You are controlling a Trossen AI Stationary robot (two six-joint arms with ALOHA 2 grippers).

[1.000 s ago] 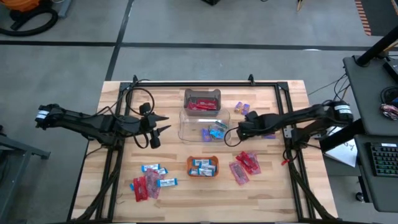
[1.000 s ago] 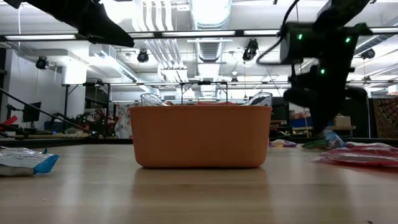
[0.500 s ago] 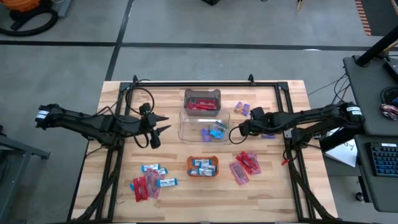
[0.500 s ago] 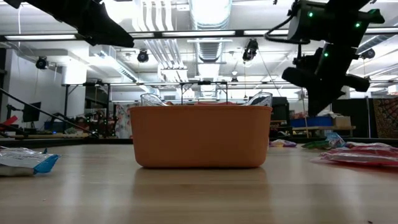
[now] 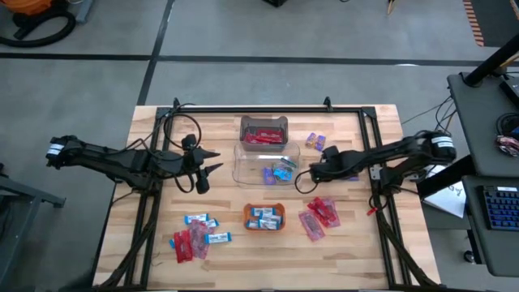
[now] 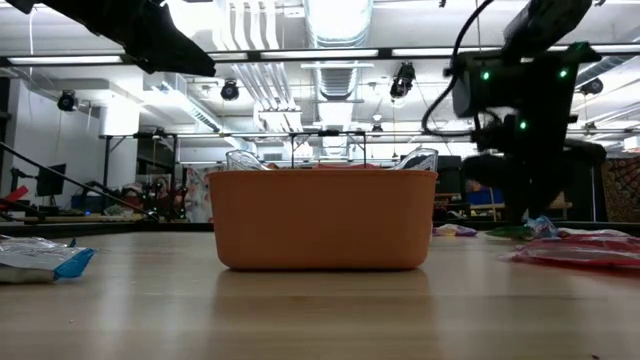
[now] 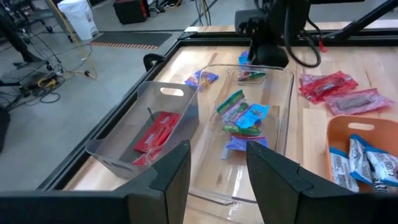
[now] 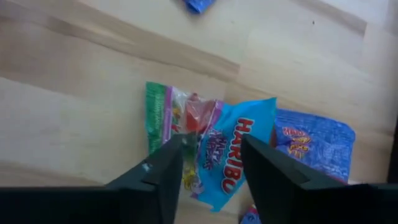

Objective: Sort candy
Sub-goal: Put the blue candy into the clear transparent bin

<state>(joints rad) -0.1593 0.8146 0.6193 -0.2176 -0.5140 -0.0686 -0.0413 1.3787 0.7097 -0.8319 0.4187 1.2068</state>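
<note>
My right gripper is open and low over the table, just right of the clear bin. In the right wrist view its fingers stand on either side of a green-and-blue crinkly candy packet lying flat on the wood, with a blue packet beside it. My left gripper is open and empty, held above the table left of the bins. More candy lies in the clear bin, in the grey bin and in the orange tray. My right gripper comes down from above over the green-and-blue packet, one finger on each side of its middle. I cannot tell whether the fingertips touch it. The packet lies flat on the table.
Red packets lie near the front right, and a mixed pile of red and blue-and-white candy at the front left. Purple wrappers lie behind my right gripper. The orange tray fills the middle of the low view.
My right gripper rose from the table half a second ago, then came back down to about the same spot right of the clear bin. The candy has not moved.
</note>
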